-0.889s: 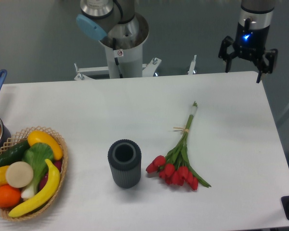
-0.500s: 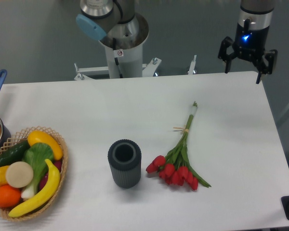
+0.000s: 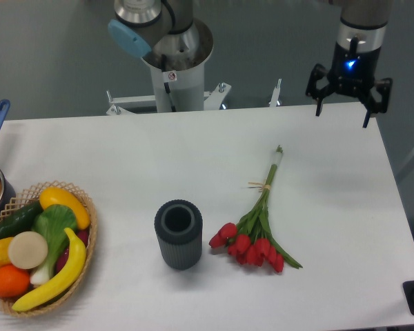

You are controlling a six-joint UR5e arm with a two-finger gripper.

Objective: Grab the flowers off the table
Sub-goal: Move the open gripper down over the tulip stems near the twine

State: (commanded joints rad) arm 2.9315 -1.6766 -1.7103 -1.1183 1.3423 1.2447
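The flowers (image 3: 257,224) lie flat on the worktop (image 3: 331,200), right of centre, blooms toward the near edge, just beside a grey vase (image 3: 178,234). The end effector (image 3: 341,110) hangs over the far right corner, fingers apart, empty.

From my console, the arm's base column (image 3: 171,65) is silver-grey with a light-blue joint cap and a small red-and-white sticker. Right of the column, the gripper (image 3: 343,114) is black, with a blue light glowing above its fingers.
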